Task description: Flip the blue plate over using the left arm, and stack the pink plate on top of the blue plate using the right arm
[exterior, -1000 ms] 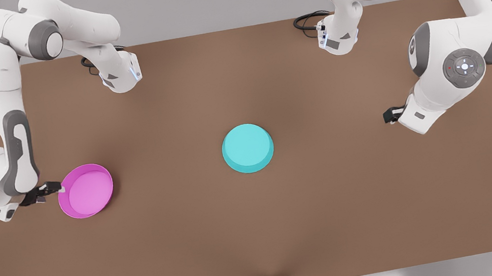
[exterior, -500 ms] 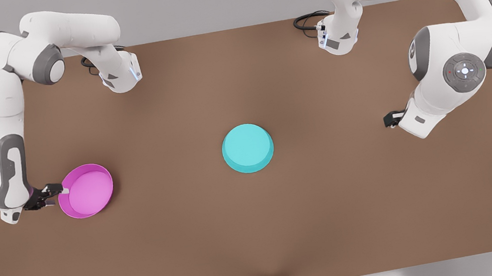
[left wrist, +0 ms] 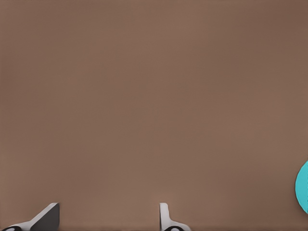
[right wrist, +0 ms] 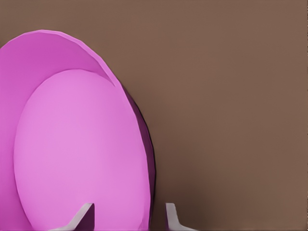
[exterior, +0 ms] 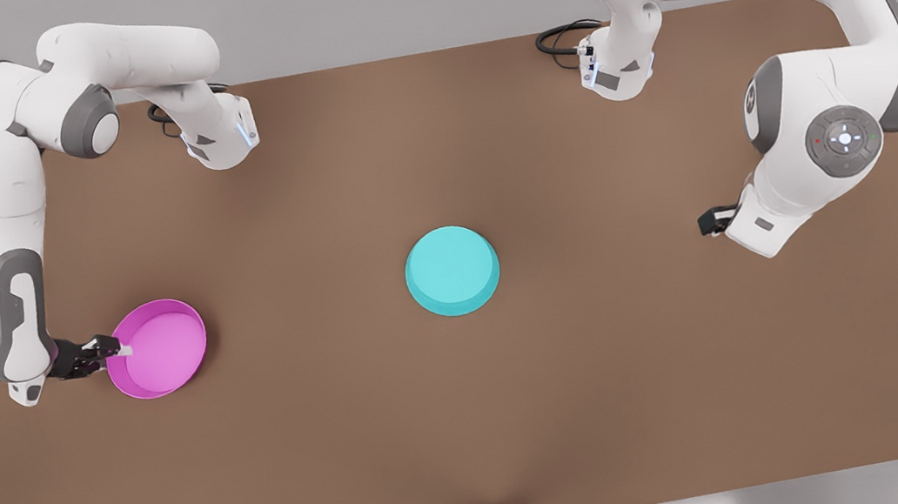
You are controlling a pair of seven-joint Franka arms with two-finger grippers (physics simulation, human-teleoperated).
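Already the blue plate (exterior: 452,270) lies base-up at the table's (exterior: 610,396) centre; stacking remains. The right gripper (exterior: 116,350) straddles the pink plate's (exterior: 160,350) sloping rim, jaws narrowly apart, not yet clamped. The left gripper (exterior: 708,221) waits open, well apart. Both dishes look smooth, rigid, shallow.

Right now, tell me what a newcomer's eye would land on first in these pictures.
Two bright dishes on the brown table: the blue plate lies upside down at the middle, and the pink plate sits rim-up toward the front view's left. The right gripper has its open fingers astride the pink plate's rim. The left gripper waits open over bare table at the front view's right.
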